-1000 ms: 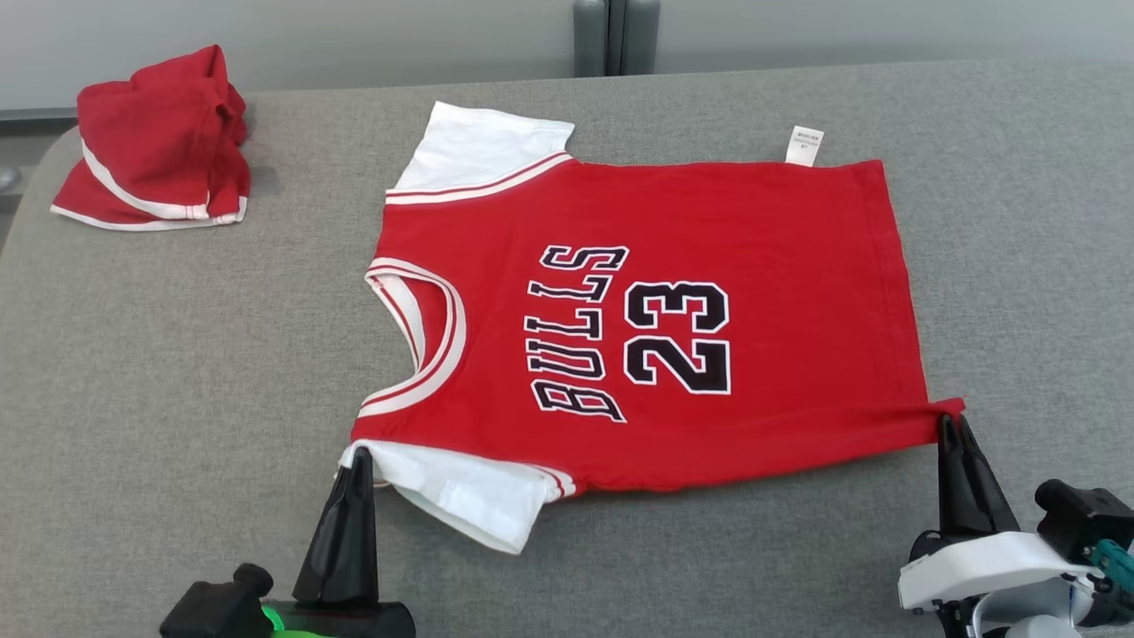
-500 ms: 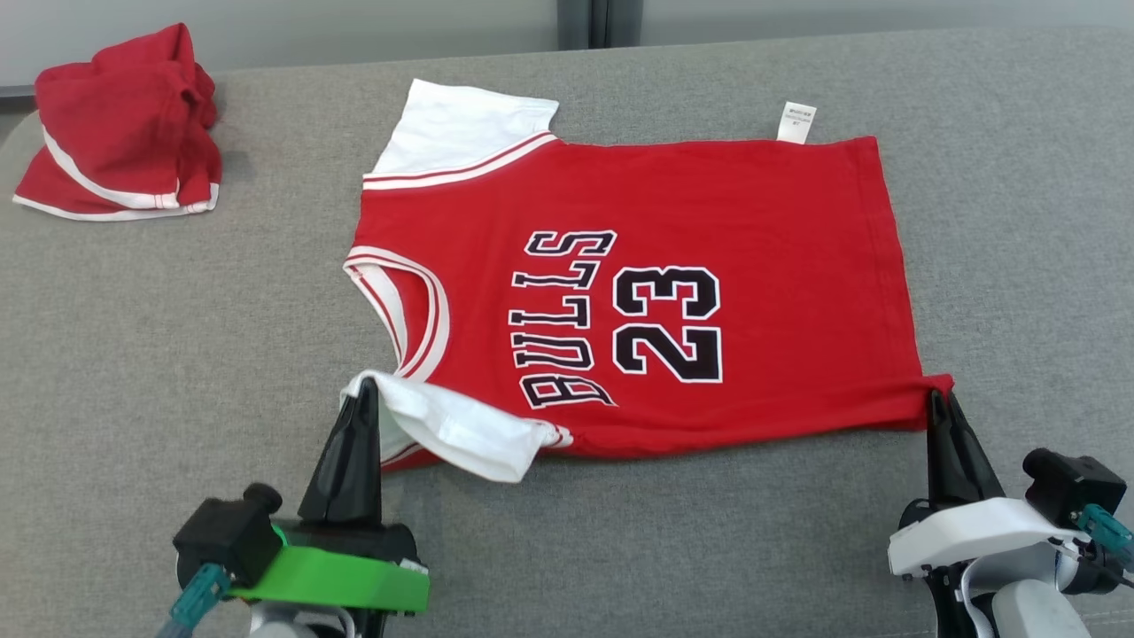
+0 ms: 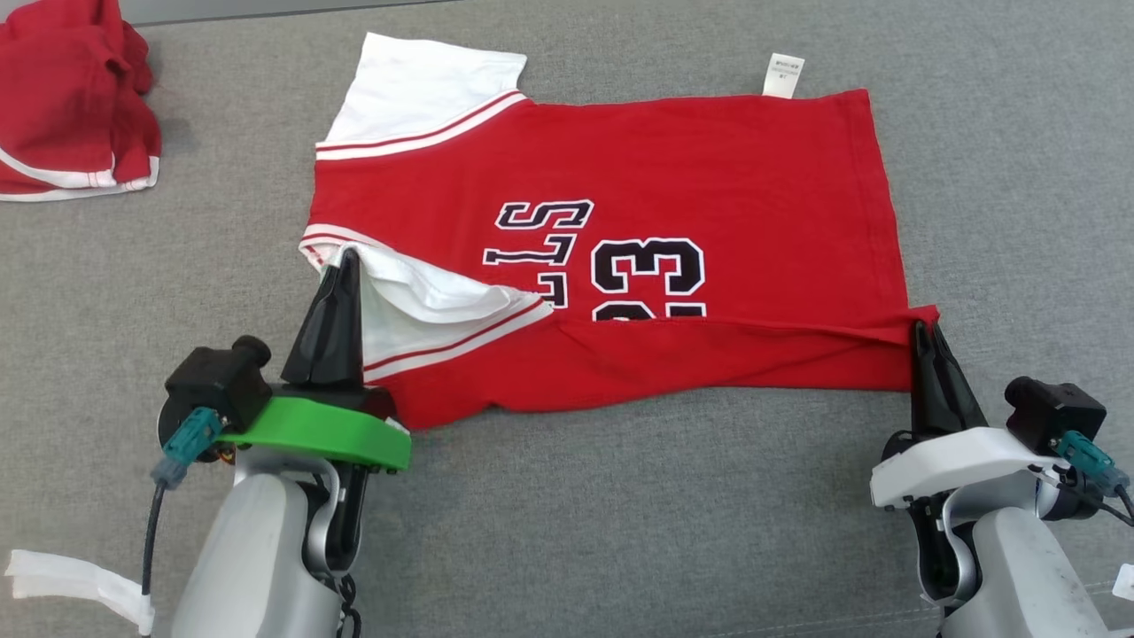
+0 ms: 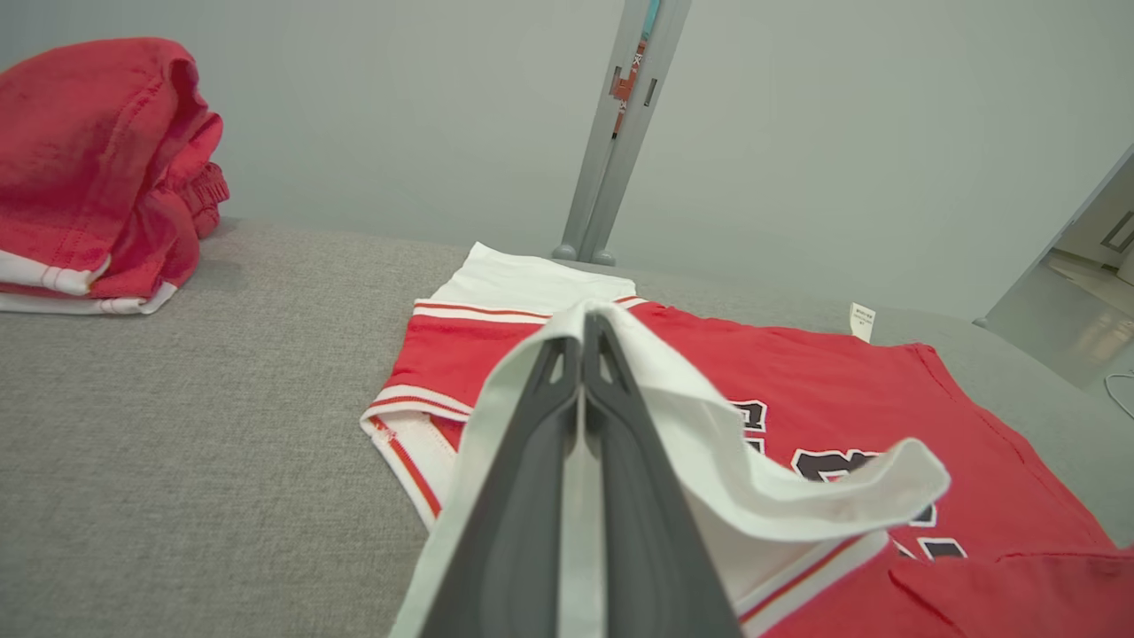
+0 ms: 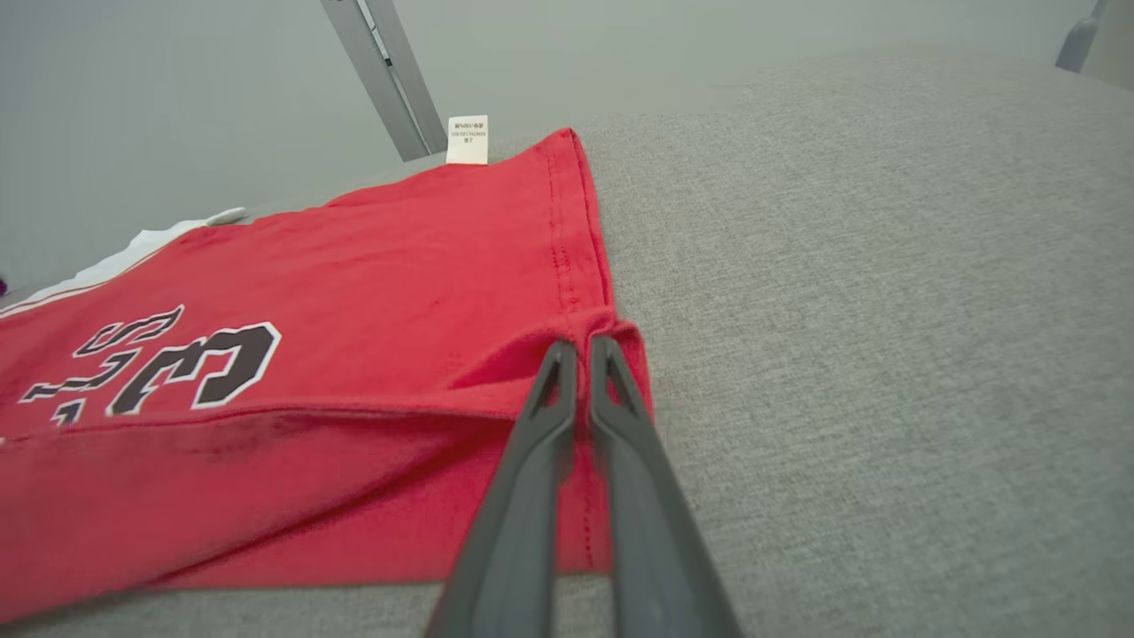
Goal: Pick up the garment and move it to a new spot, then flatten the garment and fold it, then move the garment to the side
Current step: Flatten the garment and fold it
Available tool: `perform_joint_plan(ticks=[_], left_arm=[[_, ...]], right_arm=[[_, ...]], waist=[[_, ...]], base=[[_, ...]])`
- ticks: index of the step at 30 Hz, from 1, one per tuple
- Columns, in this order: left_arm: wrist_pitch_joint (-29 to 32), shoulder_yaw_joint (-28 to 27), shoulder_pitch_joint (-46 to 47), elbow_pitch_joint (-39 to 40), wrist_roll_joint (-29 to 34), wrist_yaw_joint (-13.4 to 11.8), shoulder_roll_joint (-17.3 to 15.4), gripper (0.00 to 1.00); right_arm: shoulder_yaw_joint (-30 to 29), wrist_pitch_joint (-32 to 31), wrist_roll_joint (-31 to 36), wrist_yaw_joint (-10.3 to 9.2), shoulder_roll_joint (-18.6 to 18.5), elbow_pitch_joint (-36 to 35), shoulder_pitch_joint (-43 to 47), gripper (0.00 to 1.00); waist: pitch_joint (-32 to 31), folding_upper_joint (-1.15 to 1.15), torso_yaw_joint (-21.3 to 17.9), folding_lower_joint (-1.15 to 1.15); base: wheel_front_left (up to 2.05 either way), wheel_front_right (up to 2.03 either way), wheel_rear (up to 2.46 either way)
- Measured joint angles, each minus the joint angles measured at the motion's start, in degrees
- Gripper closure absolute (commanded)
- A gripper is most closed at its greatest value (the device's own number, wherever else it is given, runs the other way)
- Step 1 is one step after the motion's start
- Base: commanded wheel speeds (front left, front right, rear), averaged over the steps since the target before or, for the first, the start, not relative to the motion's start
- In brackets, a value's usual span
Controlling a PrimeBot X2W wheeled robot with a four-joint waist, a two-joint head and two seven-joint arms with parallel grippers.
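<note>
Nearest, the left tool (image 3: pixel 347 259) is pinched tight on the edge of the red jersey's (image 3: pixel 691 151) near white sleeve (image 3: pixel 425 306), and the right tool (image 3: pixel 921 330) is clamped on the jersey's near hem corner (image 3: pixel 926 315), above the grey surface (image 3: pixel 567 514). Between the two tools the jersey's near side is doubled back over its front, hiding half of the black lettering (image 3: pixel 647 266), while beyond them the rest lies flat. Farther past the left tool lies the other white sleeve (image 3: pixel 425 80), past the right tool a care label (image 3: pixel 783 74) sticks out, and far out to the left tool's outer side a crumpled red garment (image 3: pixel 71 97) lies apart.
</note>
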State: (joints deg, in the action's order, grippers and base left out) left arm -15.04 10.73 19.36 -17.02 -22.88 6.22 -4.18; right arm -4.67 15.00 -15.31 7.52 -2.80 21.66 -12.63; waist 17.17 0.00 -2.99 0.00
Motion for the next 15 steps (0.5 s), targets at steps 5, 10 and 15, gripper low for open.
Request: perform_joint_plan(ticks=[5, 10, 15], left_arm=[[-0.09, -1.71, 2.61, -2.72, 1.76, 0.33, 0.23, 1.0], [-0.09, -3.33, 4.38, -4.9, 2.56, 0.4, 0.74, 0.26], [-0.09, -4.45, 4.94, -3.69, 3.04, 0.58, 1.1, 0.0]], right_arm=[[0.97, 0.01, 0.03, 0.0, 0.01, 0.4, -0.77, 0.85], [1.27, 0.01, -0.44, 0.0, 0.01, -0.54, -1.38, 0.0], [-0.33, 0.04, 0.41, 0.0, -0.02, -2.89, -1.41, 0.0]], waist=[[0.68, 0.0, -0.52, 0.0], [1.02, 0.0, -0.73, 0.0], [0.89, 0.0, -0.63, 0.0]], base=[[0.0, 0.0, 0.0], [0.0, 0.0, 0.0], [0.0, 0.0, 0.0]])
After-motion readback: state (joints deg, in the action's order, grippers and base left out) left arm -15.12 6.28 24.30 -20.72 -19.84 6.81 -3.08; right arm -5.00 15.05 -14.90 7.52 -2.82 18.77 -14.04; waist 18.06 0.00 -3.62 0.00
